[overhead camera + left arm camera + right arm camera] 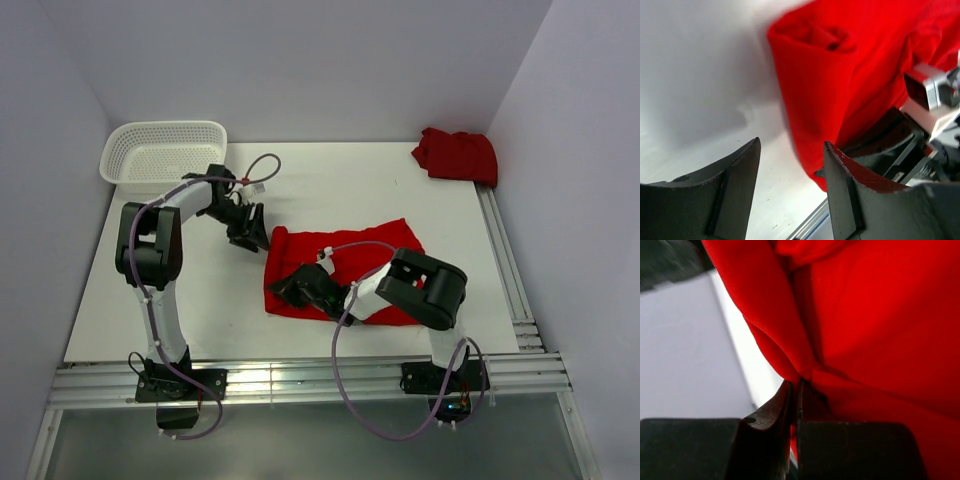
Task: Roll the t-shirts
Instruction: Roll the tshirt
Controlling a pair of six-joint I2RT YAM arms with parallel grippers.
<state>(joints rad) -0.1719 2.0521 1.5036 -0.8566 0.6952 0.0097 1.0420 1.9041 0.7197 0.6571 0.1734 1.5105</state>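
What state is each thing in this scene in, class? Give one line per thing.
centre t-shirt: laid flat, left edge bunched up and pinched.
corner t-shirt: crumpled heap, untouched.
white mesh basket: upright, looks empty.
left gripper: open, holding nothing.
right gripper: shut on the centre t-shirt.

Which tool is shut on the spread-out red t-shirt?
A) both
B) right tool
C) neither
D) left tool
B: the right tool has its jaws pinched together on a fold of the red t-shirt, while the left tool stands open beside the shirt's edge, gripping nothing.
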